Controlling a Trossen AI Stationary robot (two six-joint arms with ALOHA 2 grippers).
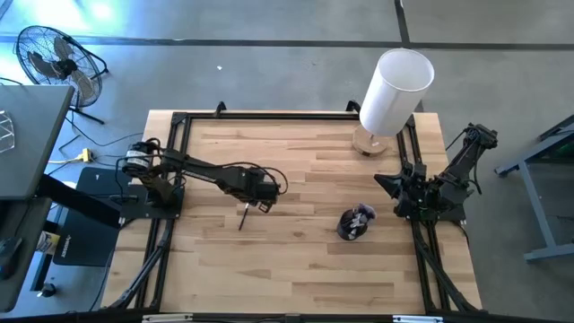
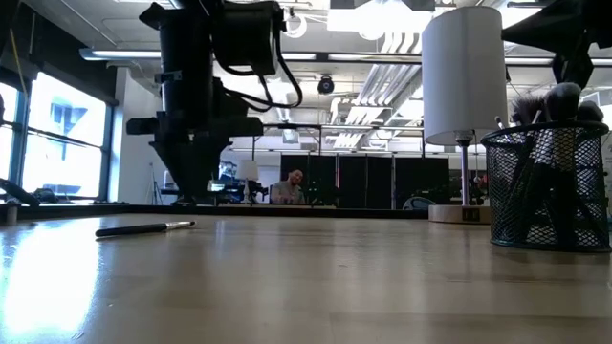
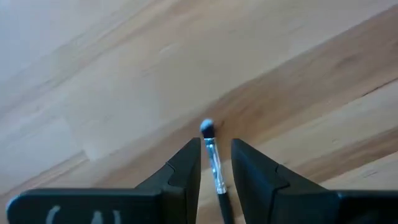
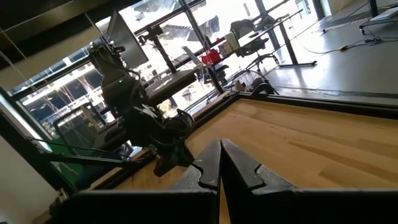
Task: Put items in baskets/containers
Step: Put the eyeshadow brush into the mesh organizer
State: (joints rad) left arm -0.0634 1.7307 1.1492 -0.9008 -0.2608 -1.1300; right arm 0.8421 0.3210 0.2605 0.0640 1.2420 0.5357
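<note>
Setting: you are in an open industrial lab.
Evidence: concrete floor, exposed ceiling pipes, floor fan, monitor rows.

Bright ceiling lights and daylit windows backlight the low view, silhouetting the arm and mesh cup; glare washes the near table, which blurs toward the lens.

We see 1 thin brush lying flat on the bare wood, left of the table's middle; it has a dark handle, a silvery ferrule and a small pale rounded tip. Well apart from it, on the right side, stands the black mesh cup, upright, with several brushes standing in it, bristle ends up.
</note>
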